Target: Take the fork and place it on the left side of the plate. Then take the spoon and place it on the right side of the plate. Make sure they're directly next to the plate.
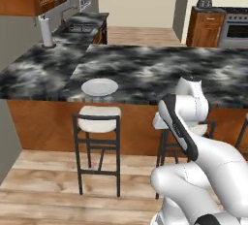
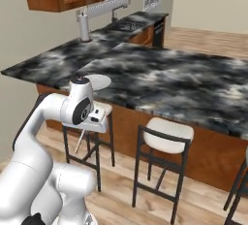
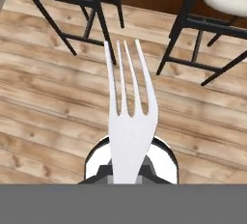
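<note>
My gripper (image 3: 129,171) is shut on the fork (image 3: 128,117), a thin white utensil whose three tines point away from the hand over the wooden floor. In the right base view the gripper (image 2: 87,130) hangs below the counter's edge in front of a stool, and the fork (image 2: 80,142) slants down from it. The round white plate (image 1: 99,87) lies on the dark marble counter near its front edge, above and beyond the hand; it also shows behind the wrist (image 2: 100,80). The spoon is out of view.
Black-framed stools with white seats (image 1: 98,122) (image 2: 167,136) stand along the counter's wooden front. The marble counter (image 1: 160,71) runs wide to the right of the plate. A paper towel roll (image 1: 46,31) and a sink (image 1: 80,25) sit far back left.
</note>
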